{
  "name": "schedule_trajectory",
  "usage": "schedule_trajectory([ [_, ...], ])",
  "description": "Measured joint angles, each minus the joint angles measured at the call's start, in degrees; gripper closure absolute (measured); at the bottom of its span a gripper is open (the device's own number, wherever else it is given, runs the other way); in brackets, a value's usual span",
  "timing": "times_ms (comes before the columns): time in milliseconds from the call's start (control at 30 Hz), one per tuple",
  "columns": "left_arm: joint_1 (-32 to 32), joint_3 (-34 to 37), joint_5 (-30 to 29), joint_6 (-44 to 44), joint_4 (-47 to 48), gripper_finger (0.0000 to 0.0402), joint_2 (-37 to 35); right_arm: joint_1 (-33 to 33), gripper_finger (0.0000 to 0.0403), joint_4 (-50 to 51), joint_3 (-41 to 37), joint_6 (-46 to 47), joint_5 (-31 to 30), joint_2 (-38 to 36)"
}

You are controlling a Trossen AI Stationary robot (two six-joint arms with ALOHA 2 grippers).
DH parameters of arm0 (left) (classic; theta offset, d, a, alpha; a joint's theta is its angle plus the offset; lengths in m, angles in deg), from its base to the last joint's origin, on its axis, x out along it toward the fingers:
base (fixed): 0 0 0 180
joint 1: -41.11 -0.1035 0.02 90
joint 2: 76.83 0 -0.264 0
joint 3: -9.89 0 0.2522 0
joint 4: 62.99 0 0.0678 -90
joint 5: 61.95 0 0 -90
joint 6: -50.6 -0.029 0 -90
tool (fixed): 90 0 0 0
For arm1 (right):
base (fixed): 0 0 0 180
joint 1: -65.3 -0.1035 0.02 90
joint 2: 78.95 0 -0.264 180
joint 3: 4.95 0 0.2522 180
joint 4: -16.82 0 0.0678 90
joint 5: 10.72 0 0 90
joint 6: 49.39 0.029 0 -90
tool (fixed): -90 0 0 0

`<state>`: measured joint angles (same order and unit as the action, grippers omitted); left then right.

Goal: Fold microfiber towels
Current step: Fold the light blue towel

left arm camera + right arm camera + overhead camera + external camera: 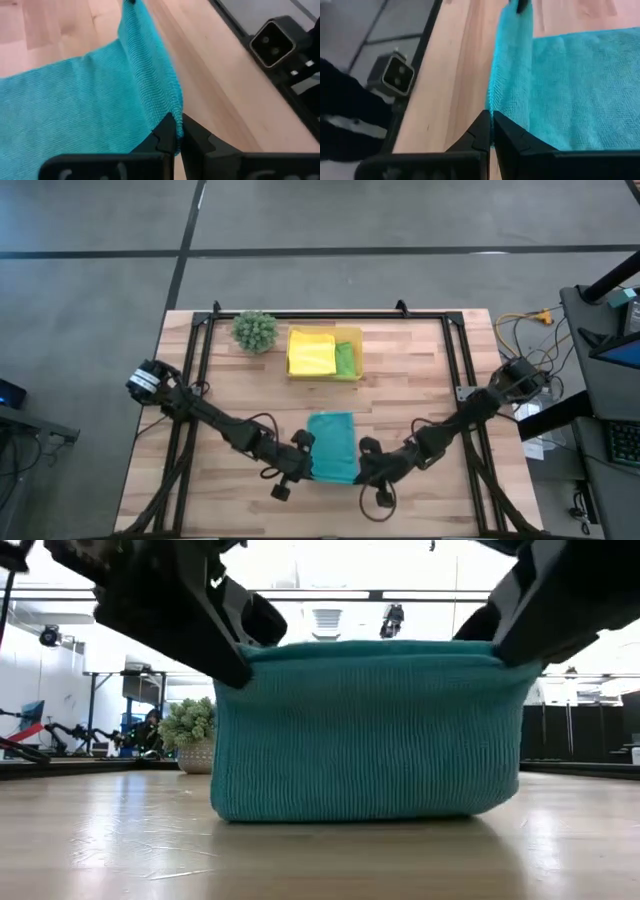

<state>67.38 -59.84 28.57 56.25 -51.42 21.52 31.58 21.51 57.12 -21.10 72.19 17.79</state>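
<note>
A teal microfiber towel (332, 442) lies in the near middle of the table, its near edge raised between my two grippers. My left gripper (304, 464) is shut on the near left corner and my right gripper (364, 468) on the near right corner. In the low view the towel (365, 730) hangs like a curtain from that edge down to the tabletop. A yellow towel (311, 352) and a lime green towel (346, 359) lie in the yellow tray (352, 333) at the far middle. My left gripper (179, 120) pinches the teal towel's near left corner (169, 102) between its two fingers, slanting down from the near left. That corner is lifted clear; the near edge (145, 45) runs taut to the other gripper. One layer or several, I cannot tell. My right gripper (490, 116) pinches the towel's near right corner (501, 100) between its two fingers, slanting down from the near right. The corner is held off the table, and the cloth below it (365, 808) rests on the tabletop. How many layers it has, I cannot tell.
A small spiky green plant (255, 330) stands at the far left beside the tray. A black frame (330, 315) runs along the table's far edge and down both sides. Bare wood lies left and right of the towel.
</note>
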Motion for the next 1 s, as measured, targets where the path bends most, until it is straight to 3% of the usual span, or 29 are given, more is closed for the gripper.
schedule_trajectory([
  [400,-3.9,11.0,0.5,7.7,-16.4,0.0401,0.0,6.7,0.0394,-3.5,-5.8,2.0,2.6,-2.0],
  [1000,-9.3,11.8,-2.2,5.6,-16.9,0.0401,-0.6,14.5,0.0394,-3.7,-7.2,1.1,2.6,-2.3],
])
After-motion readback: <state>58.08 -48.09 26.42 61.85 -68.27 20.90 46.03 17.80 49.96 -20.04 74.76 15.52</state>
